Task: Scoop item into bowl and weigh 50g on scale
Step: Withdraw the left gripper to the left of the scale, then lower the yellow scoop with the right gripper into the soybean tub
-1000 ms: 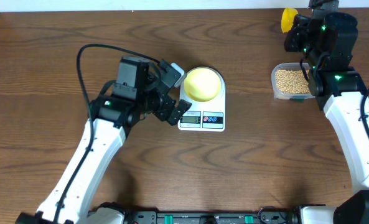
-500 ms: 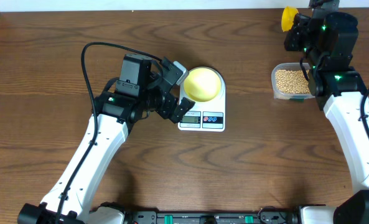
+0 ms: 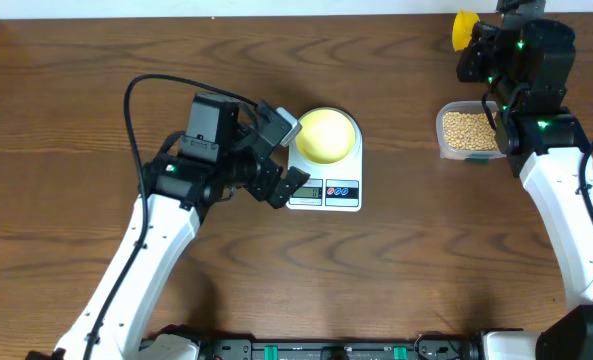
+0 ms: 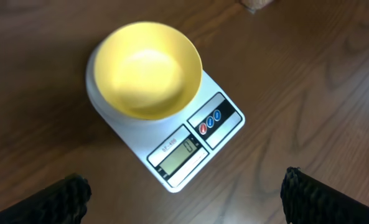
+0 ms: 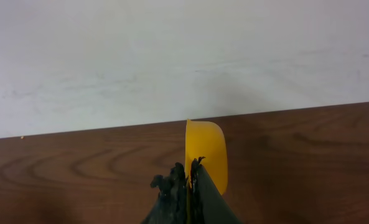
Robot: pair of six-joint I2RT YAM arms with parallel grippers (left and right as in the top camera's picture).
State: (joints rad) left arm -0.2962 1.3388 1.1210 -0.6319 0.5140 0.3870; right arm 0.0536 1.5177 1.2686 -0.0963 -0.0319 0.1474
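The pale-yellow bowl [image 3: 325,134] sits empty on the white scale [image 3: 325,190], also seen in the left wrist view: bowl [image 4: 148,70], scale [image 4: 190,149], display reading 0. My left gripper [image 3: 288,152] is open and empty, just left of the scale; its fingertips [image 4: 65,198] frame the scale's front corner. The tan beans [image 3: 464,128] fill a clear tub [image 3: 444,148] at the right. My right gripper [image 3: 476,42] is shut on the bright yellow scoop [image 3: 462,30] behind the tub, near the table's back edge; the scoop [image 5: 206,154] stands edge-on between the fingers.
A white wall [image 5: 172,56] runs along the table's back edge. A black cable [image 3: 136,95] loops above the left arm. The wooden table [image 3: 426,270] spreads in front of the scale and tub.
My left arm has drawn back slightly to the left, away from the scale, after leaning in half a second ago. The right arm, scoop, bowl and scale have not moved.
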